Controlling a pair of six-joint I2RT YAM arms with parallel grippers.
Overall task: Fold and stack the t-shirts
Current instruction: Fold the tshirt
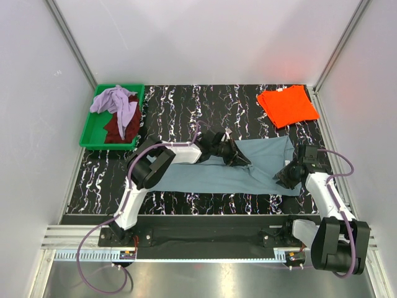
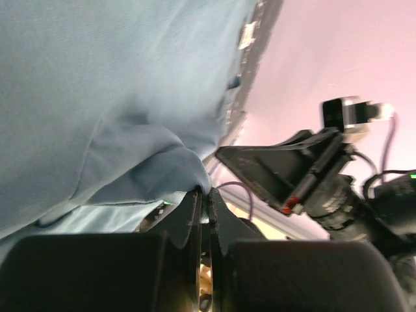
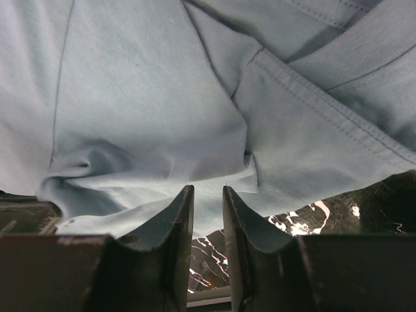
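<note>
Left hand (image 2: 203, 196) clamped, blue-grey t-shirt (image 2: 117, 84) fold pinched

A green tray (image 1: 92, 138) sits at the far left corner of a black tabletop (image 1: 173, 105) with white squiggly lines on it, plain white walls (image 1: 211, 37) stand on three sides, and a shiny metal rail (image 1: 205, 256) runs along the near edge.
</note>
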